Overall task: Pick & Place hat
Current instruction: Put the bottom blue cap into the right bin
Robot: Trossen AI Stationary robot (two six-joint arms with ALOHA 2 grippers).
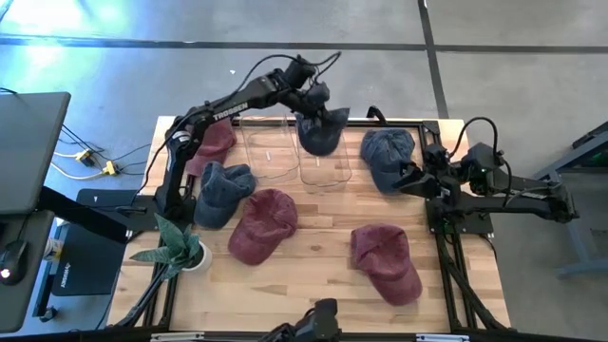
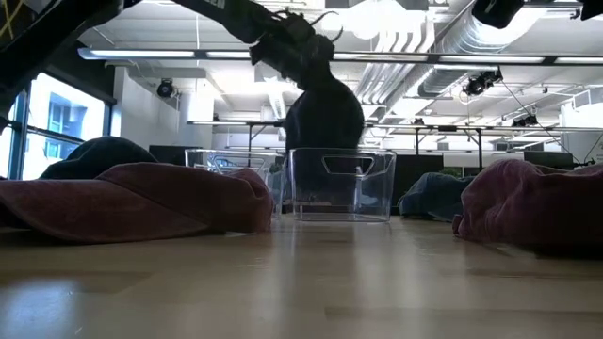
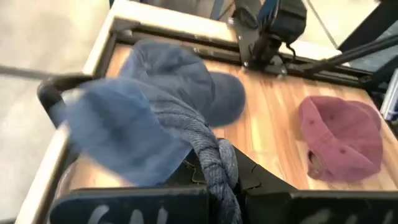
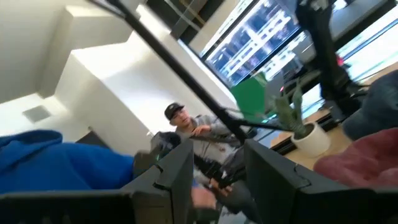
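Observation:
My left gripper (image 1: 309, 95) is raised over the far middle of the table, shut on a dark blue hat (image 1: 321, 130) that hangs above two clear bins (image 1: 328, 163). The low view shows that hat (image 2: 325, 118) above the bin (image 2: 341, 184). My right gripper (image 1: 408, 179) is part open and raised at the table's right, beside another blue hat (image 1: 388, 152) lying on the wood. Also on the table are a blue hat (image 1: 223, 192) and three maroon hats, one far left (image 1: 217, 142), one in the middle (image 1: 266, 225) and one near right (image 1: 385, 261). My left gripper pinches a bunched fold of the dark blue hat's cloth (image 3: 214, 163) between its two fingers, coming from above. The hat is lifted clear of the table and hangs below the fingers, with its brim (image 3: 118, 130) swung out to one side.
A potted plant (image 1: 180, 249) stands at the table's near left corner. A black frame rail (image 1: 446, 228) runs along the right edge beside my right arm. A laptop sits off the table to the left. Bare wood lies near the front edge. A person shows in the room beyond.

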